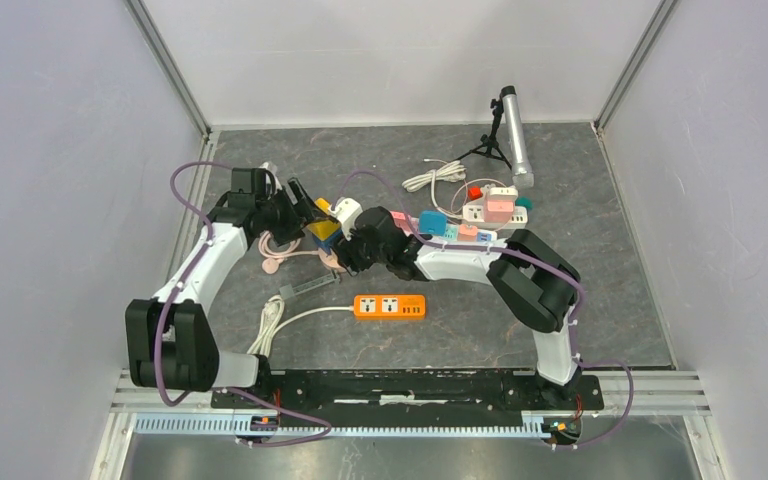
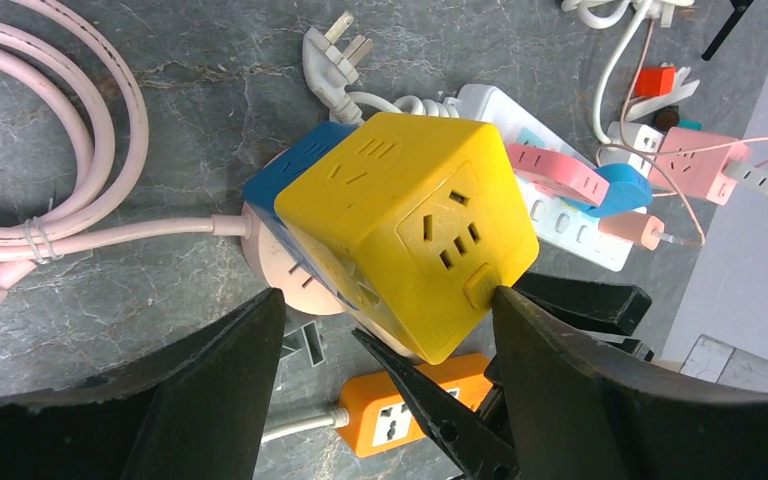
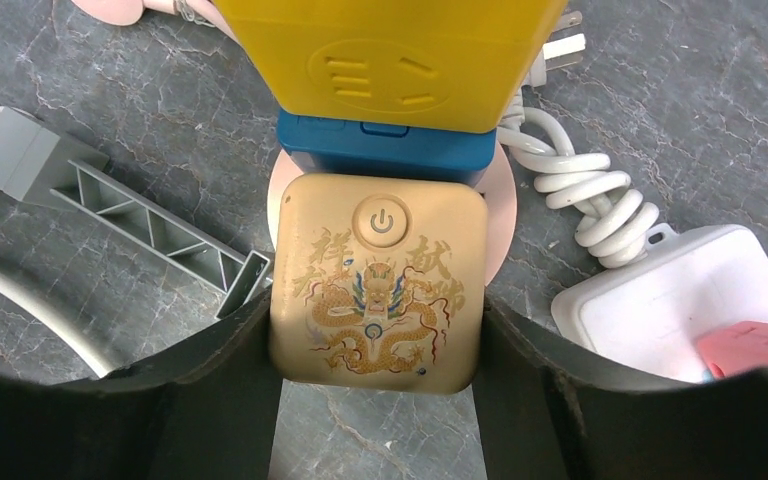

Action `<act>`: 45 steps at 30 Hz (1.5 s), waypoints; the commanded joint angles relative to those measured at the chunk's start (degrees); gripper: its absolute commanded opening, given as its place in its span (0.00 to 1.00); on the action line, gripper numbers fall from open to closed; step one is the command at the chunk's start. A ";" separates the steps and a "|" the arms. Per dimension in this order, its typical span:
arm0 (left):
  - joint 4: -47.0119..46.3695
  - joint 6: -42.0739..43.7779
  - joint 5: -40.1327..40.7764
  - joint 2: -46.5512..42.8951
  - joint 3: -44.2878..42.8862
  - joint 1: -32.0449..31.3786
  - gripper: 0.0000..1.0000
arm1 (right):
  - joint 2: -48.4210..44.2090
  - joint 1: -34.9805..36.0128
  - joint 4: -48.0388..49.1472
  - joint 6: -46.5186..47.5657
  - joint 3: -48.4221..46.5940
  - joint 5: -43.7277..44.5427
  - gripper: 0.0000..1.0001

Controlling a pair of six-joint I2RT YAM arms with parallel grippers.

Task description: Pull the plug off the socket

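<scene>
Left pincer (image 2: 385,300): jaws wide, straddling the yellow cube socket (image 2: 410,230), one finger touching it. Right pincer (image 3: 372,305): closed on the beige dragon-printed plug block (image 3: 375,280), which abuts the blue cube (image 3: 385,145), left of centre on the desk (image 1: 610,300).

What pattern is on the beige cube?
The cube bears a golden dragon with Chinese characters, clearest in the right wrist view.

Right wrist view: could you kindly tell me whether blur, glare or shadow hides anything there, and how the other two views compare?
Right wrist view: sharp, evenly lit, the dragon print on the gold cube legible; its own fingers near-black, detail lost. Left wrist view: yellow cube crisp, no glare. Top external view: even light, but the cubes are small, partly behind the arms.
</scene>
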State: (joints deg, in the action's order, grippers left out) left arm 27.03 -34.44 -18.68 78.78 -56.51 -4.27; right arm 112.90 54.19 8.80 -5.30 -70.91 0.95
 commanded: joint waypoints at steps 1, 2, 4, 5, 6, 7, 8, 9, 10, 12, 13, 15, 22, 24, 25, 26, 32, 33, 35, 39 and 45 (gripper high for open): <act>3.69 1.04 10.19 -0.20 5.65 0.23 0.79 | -1.90 -0.10 2.05 1.03 -0.98 -0.32 0.15; 3.82 0.94 10.99 -0.59 6.49 0.16 0.78 | -2.35 -0.13 2.17 0.87 -1.14 0.04 0.08; 3.75 0.65 11.90 -1.14 8.27 0.21 0.76 | -3.51 -0.22 2.81 0.64 -1.20 -0.05 0.00; 3.58 0.39 12.14 -1.49 9.16 0.23 0.75 | -3.96 -0.23 3.19 0.20 -1.04 -0.07 0.00; 3.27 0.16 12.26 -1.69 9.91 0.19 0.74 | -4.53 -0.49 4.16 -0.52 -0.54 -0.70 0.00; 3.00 0.00 12.18 -1.95 10.71 0.23 0.74 | -4.96 -0.87 5.51 -1.34 0.19 -1.56 0.00; 2.58 -0.26 12.09 -2.17 11.48 0.23 0.73 | -5.37 -1.36 6.71 -2.54 0.92 -3.55 0.00; 2.38 -0.49 12.13 -2.18 11.99 0.23 0.73 | -5.64 -1.98 8.61 -3.79 1.98 -5.16 0.00; 2.26 -0.66 12.08 -2.08 12.46 0.23 0.73 | -5.83 -2.43 10.14 -4.95 2.88 -7.10 0.00; 1.98 -0.82 11.92 -1.76 13.10 0.22 0.72 | -5.58 -2.39 11.36 -4.23 3.70 -8.09 0.00; 1.86 -0.89 11.72 -1.63 13.20 0.17 0.72 | -5.12 -1.96 10.68 -2.69 3.60 -7.43 0.00; 1.73 -0.95 11.40 -0.99 13.19 0.22 0.72 | -4.55 -0.52 9.14 1.37 3.66 -3.67 0.00; 1.93 -1.21 11.65 0.79 12.28 0.23 0.71 | -6.88 -0.13 9.79 3.83 6.25 -0.15 0.00; 1.89 -1.33 11.64 1.17 12.29 0.22 0.71 | -8.13 -1.32 11.80 0.60 6.91 -4.09 0.00; 1.89 -1.38 11.60 1.30 12.30 0.18 0.70 | -8.42 -1.64 12.47 0.01 7.17 -4.94 0.00; 1.97 -1.41 11.64 1.29 12.23 0.23 0.70 | -8.63 -1.76 12.64 -0.07 7.19 -5.25 0.00; 2.14 -1.55 12.13 1.36 12.04 0.23 0.70 | -6.89 1.16 9.51 8.20 6.36 0.06 0.00; 2.15 -1.52 12.17 1.42 12.12 0.23 0.69 | -6.69 1.63 9.25 9.31 6.47 1.40 0.00; 2.11 -1.61 12.17 1.50 12.34 0.21 0.69 | -6.93 1.59 9.52 9.09 6.88 1.68 0.00; 2.15 -1.69 12.34 1.55 13.14 0.23 0.68 | -8.68 -1.92 13.70 0.31 8.78 -6.49 0.00; 2.12 -1.79 12.21 1.48 14.30 0.21 0.68 | -7.92 1.33 9.09 6.16 5.27 -2.60 0.00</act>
State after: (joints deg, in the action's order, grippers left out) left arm 14.15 -39.68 -19.62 75.72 -47.79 -4.97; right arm 109.23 51.68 19.49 -3.92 -62.02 -4.32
